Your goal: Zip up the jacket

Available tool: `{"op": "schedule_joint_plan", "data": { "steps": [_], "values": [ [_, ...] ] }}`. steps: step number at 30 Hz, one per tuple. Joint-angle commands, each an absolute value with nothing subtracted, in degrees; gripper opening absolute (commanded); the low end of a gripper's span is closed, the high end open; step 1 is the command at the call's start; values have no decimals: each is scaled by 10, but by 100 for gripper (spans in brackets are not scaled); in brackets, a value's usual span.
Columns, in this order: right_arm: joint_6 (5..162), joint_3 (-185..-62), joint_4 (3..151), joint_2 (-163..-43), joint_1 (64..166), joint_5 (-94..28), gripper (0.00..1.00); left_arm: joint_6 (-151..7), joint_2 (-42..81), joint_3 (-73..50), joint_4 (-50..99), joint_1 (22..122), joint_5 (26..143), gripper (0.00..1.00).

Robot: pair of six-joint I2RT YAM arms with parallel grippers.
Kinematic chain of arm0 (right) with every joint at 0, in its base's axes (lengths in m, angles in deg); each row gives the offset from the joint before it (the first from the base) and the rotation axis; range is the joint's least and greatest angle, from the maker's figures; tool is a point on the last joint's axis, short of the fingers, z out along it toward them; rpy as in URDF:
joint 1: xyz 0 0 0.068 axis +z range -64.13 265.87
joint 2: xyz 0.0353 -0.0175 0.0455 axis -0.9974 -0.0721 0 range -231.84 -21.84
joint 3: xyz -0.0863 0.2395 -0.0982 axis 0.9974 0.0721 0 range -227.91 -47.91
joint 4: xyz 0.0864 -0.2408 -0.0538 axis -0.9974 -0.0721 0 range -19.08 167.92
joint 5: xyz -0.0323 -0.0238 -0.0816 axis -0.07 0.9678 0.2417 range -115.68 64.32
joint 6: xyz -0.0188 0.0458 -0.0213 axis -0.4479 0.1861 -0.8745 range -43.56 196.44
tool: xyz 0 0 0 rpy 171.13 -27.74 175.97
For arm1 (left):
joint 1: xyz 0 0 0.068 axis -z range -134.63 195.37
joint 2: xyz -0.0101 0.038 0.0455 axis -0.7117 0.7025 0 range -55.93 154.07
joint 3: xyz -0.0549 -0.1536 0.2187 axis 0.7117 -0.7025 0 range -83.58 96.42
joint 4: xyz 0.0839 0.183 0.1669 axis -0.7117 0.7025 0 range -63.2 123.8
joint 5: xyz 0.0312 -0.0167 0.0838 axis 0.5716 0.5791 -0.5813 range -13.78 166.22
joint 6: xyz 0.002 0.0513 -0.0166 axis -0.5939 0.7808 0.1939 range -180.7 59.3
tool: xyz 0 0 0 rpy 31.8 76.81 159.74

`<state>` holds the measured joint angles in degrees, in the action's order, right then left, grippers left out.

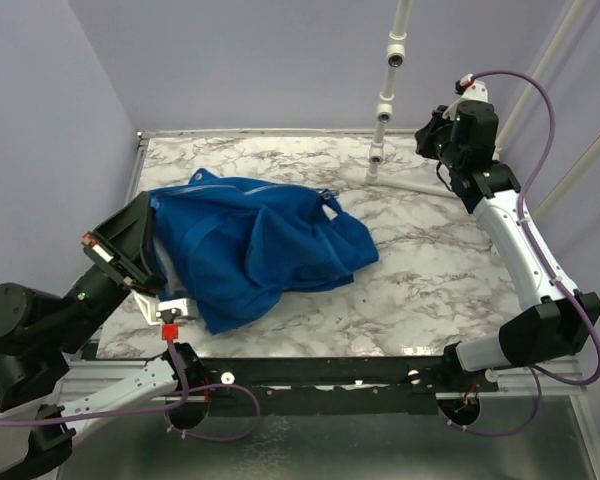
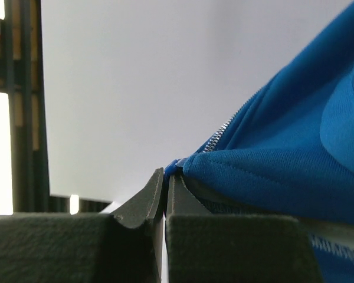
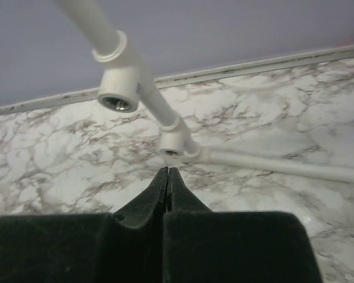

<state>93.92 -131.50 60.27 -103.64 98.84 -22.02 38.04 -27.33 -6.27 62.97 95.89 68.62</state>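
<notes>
royal-blue jacket, crumpled in a loose heap left of centre

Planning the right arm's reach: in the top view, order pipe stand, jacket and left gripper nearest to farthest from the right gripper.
1. White pipe stand, just left of the right gripper.
2. Jacket, table's centre-left.
3. Left gripper, far left, shut on the jacket's edge.

The marble table bears the crumpled blue jacket and a white pipe.
</notes>
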Motion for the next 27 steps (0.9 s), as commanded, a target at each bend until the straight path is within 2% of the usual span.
{"op": "schedule_joint_plan", "data": {
  "steps": [1,3,5,6,8,9,11,12,13,14,15,18,21,27],
  "values": [
    [911,-1310,604,-1009,973,-138,1,426,-302,-46,575,980,577,0],
    [915,-1300,608,-1002,969,-150,1,419,-305,-58,575,983,579,0],
    [918,-1286,627,-995,969,-215,1,397,-304,-73,576,984,598,0],
    [920,-1273,638,-992,969,-263,1,386,-306,-83,582,984,610,4],
    [929,-1235,682,-988,970,-372,10,377,-313,-110,617,985,623,12],
    [942,-1209,707,-990,973,-421,19,368,-317,-124,638,987,622,14],
    [938,-1162,764,-1001,1003,-478,33,343,-328,-154,677,989,633,29],
    [925,-1142,792,-1011,1027,-501,42,343,-332,-166,697,989,646,32],
    [905,-1129,813,-1030,1056,-517,71,343,-335,-178,705,989,668,33],
    [881,-1129,816,-1055,1087,-527,93,345,-333,-184,705,989,684,32],
    [852,-1134,815,-1086,1115,-533,99,351,-327,-185,700,989,697,30],
    [807,-1139,860,-1168,1151,-577,100,372,-295,-166,658,988,717,24],
    [758,-1132,940,-1224,1162,-636,100,389,-268,-130,652,988,717,24],
    [687,-1247,908,-1361,1215,-677,100,394,-267,-127,676,974,721,24]
  ]
}}
